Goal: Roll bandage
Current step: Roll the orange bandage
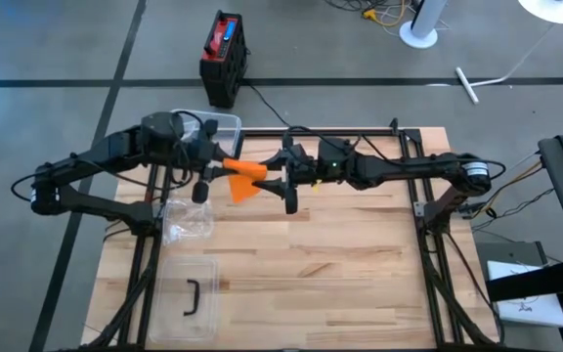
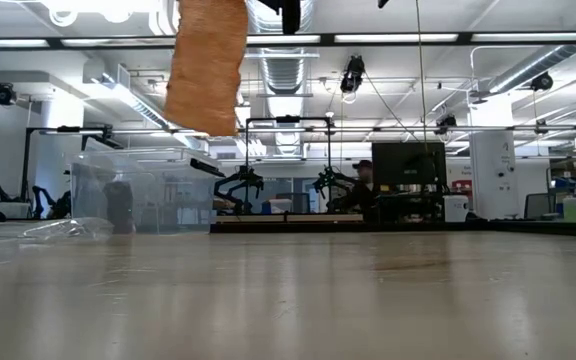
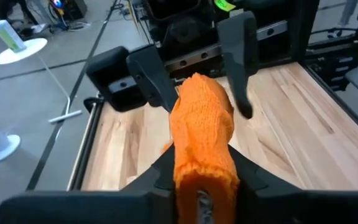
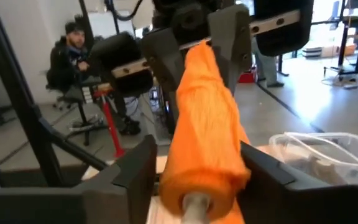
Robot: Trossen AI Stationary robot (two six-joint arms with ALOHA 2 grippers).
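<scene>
The orange bandage roll [image 1: 245,174] spans lengthwise between both grippers above the bench [image 1: 360,264], one end clamped by left fingers [image 3: 154,180] and the other between open right fingers [image 4: 135,165].

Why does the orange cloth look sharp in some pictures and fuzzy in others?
In both wrist views the orange bandage sits very close to the lens, so its near end goes soft; in the low view it hangs at the top edge, slightly blurred, while ceiling lights glare on the table; the high view is evenly lit.
</scene>
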